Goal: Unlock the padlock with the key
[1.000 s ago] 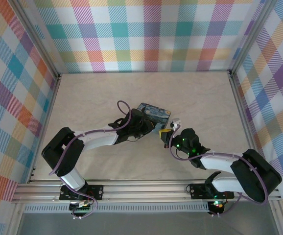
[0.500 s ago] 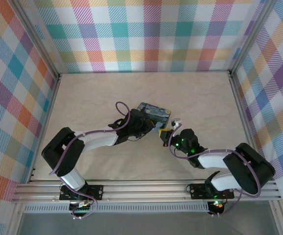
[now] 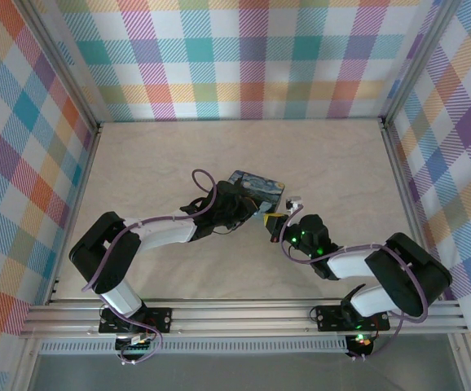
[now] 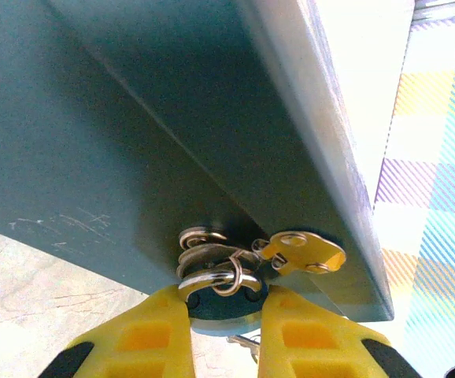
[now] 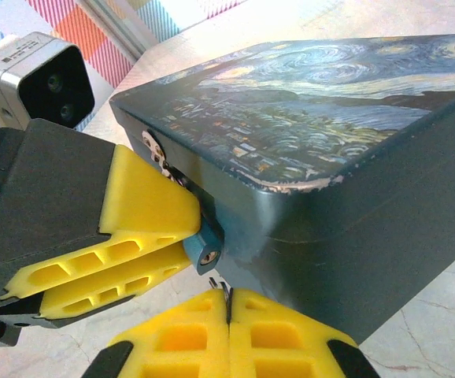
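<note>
The padlock (image 4: 201,277) is tiny, with a silvery shackle and a dark bluish body, and it hangs at the hasp on the night-sky tin (image 5: 330,102). My left gripper (image 4: 225,299) is shut on its body. The tin's wire latch and a riveted brass plate sit beside the shackle. In the right wrist view the padlock (image 5: 206,250) shows its keyhole, pinched by the left gripper's yellow fingers (image 5: 145,209). My right gripper (image 5: 229,311) is shut on the key (image 5: 227,293), whose thin tip sits just below the keyhole, slightly apart from it. From above, both grippers (image 3: 270,220) meet at the tin (image 3: 256,187).
The tin stands on the pale marbled tabletop (image 3: 154,163). Plaid walls (image 3: 244,57) close in the back and both sides. The left wrist camera housing (image 5: 38,75) sits close above the padlock in the right wrist view.
The right arm's elbow has swung inward, toward the left. Its gripper with the key stays close to the padlock. The left arm and tin have not visibly moved.
</note>
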You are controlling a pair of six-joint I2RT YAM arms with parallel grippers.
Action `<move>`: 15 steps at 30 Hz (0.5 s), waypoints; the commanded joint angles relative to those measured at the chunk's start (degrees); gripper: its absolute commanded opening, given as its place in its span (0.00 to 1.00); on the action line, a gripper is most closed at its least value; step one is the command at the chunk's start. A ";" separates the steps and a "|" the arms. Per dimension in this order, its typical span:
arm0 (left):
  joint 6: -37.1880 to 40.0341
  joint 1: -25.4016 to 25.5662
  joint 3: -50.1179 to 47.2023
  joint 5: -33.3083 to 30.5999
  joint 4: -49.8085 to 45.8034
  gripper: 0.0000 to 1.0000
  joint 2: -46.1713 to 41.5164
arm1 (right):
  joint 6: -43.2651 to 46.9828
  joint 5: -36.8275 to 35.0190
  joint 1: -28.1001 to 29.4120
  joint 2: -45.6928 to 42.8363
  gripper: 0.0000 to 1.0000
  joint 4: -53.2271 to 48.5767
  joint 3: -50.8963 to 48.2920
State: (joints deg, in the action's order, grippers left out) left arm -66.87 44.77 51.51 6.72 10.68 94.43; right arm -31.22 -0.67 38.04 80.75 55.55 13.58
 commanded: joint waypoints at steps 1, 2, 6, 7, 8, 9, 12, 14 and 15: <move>-0.80 0.91 0.26 -0.45 2.42 0.18 -1.56 | -1.03 -0.65 -0.07 0.50 0.00 3.24 0.37; -0.80 0.91 0.26 -0.40 2.42 0.18 -1.54 | -1.06 -0.74 -0.10 0.55 0.00 3.25 0.46; -0.76 0.89 0.35 -0.30 2.33 0.18 -1.44 | -1.08 -0.91 -0.07 0.98 0.00 3.49 0.87; -0.77 0.89 0.28 -0.37 2.37 0.18 -1.47 | -1.03 -1.00 -0.07 1.06 0.00 3.50 0.99; -0.79 0.87 0.37 -0.31 2.34 0.18 -1.44 | -1.03 -0.94 -0.08 1.20 0.00 3.51 1.08; -0.80 0.89 0.42 -0.33 2.33 0.18 -1.42 | -1.12 -1.00 -0.07 1.38 0.00 3.70 1.07; -0.89 0.85 0.31 -0.30 2.33 0.18 -1.44 | -1.30 -1.02 -0.08 1.90 0.00 4.41 1.18; -1.14 0.87 0.27 -0.22 2.59 0.18 -1.44 | -1.27 -1.09 -0.07 2.13 0.00 4.52 1.36; -1.26 0.88 0.26 -0.22 2.68 0.18 -1.44 | -1.29 -1.28 -0.07 2.21 0.00 4.58 1.31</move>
State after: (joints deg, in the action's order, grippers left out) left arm -67.09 44.82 51.51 6.74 10.68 94.43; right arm -31.38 -1.10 38.04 82.46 57.04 13.63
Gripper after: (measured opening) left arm 0.184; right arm 0.048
